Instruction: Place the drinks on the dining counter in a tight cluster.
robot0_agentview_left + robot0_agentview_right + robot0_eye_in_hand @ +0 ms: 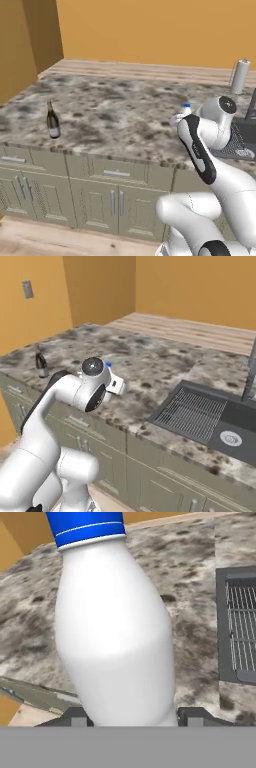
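— What is the biggest thing you see from where you stand?

— The long counter with the grey-brown marbled stone top (115, 107) and beige cabinet doors below it. It runs along the orange wall. At its right part there is a dark sunken sink with a ribbed grey drain mat (197, 413).

— And the robot?

— The white arm with dark joints (60, 401) rises in front of the cabinets and bends over the counter edge, just left of the sink. Its two-finger gripper (134, 716) is at the small pale bottle with the blue cap (112, 627).

— Is the hand spread or pinching?

— In the hand view the two dark finger tips (75, 716) stand one on each side of the bottle's lower body, very close against it. It looks like they pinch the bottle. If the bottle stands on the stone or is lifted, I cannot tell.

— Where exactly is this bottle?

— Near the front edge of the marbled counter, beside the sink. From the left base view I see its blue cap and white upper part beside the arm.

— Any other drink?

— Yes, a dark wine bottle with a pale label (53, 121). It stands upright near the front edge at the left end of the same counter, well apart from the gripper.

— Something smaller?

— A grey paper roll on a stand (240, 76), upright at the far right back of the counter.
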Robot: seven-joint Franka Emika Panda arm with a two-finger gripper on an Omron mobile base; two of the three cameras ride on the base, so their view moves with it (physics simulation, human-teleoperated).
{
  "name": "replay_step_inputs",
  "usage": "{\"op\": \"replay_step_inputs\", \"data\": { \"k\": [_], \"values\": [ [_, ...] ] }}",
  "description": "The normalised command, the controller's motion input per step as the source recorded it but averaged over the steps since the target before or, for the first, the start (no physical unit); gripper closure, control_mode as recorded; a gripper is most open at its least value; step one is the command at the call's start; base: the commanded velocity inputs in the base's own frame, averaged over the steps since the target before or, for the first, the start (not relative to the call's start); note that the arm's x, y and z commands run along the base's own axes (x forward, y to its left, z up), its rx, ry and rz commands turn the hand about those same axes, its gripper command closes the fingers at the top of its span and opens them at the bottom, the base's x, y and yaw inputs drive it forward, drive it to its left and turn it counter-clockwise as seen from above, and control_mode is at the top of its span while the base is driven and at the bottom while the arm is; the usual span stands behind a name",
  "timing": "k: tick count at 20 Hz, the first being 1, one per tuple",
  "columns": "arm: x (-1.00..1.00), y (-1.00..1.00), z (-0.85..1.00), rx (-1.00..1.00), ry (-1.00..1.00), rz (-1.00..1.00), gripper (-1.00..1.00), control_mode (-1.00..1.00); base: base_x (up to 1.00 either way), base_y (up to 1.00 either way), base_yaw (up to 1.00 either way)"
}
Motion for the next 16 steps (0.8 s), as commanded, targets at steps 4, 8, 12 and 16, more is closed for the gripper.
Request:
{"op": "replay_step_inputs", "data": {
  "k": [4, 8, 12, 16],
  "values": [
    [0.00, 0.00, 0.00, 0.00, 0.00, 0.00, 1.00, 1.00, -0.56, -0.54, 0.39],
    [0.00, 0.00, 0.00, 0.00, 0.00, 0.00, 1.00, 1.00, -0.72, -0.50, 0.19],
    [0.00, 0.00, 0.00, 0.00, 0.00, 0.00, 1.00, 1.00, -0.81, -0.46, 0.02],
    [0.00, 0.00, 0.00, 0.00, 0.00, 0.00, 1.00, 1.00, -0.81, -0.48, 0.01]
  ]
}}
